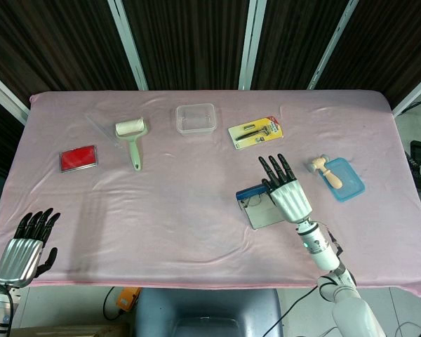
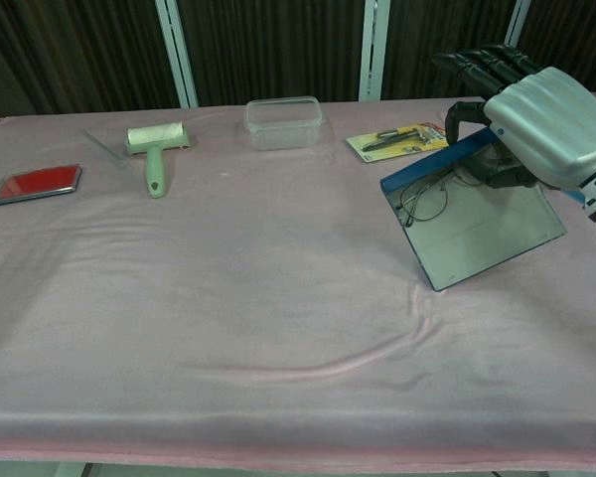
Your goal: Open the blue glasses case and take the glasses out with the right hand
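Desk: pink cloth-covered desk [image 2: 228,298], blue hinged glasses case [image 2: 477,234] open.
Right hand [image 2: 546,114]: I hold its lid.
Risk: wire-rimmed glasses [image 2: 424,197] may slide out.

even, bright overhead light falls on the pink tablecloth [image 1: 196,196], soft shadows gather near its left edge, the dark far wall stays dim, and both views are sharp.
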